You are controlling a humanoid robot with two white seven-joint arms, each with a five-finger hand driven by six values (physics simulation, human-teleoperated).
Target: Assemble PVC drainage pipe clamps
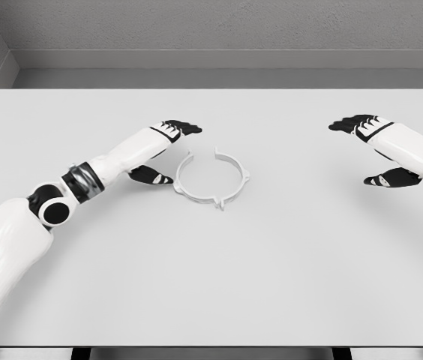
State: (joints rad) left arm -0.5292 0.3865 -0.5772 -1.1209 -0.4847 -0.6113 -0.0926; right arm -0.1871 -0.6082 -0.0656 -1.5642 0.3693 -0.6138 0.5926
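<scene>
Left hand (163, 150) is sitting with fingers spread, holding nothing, just beside the white clamp ring (213, 178) lying on the table (286, 270).

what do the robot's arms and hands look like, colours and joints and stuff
Both arms have smooth, glossy white shells. The left arm shows a round black-and-white joint disc at the elbow and a dark metallic band just beyond it. The left hand and right hand are white at the back with black fingers and thumbs. No cables are visible.
</scene>
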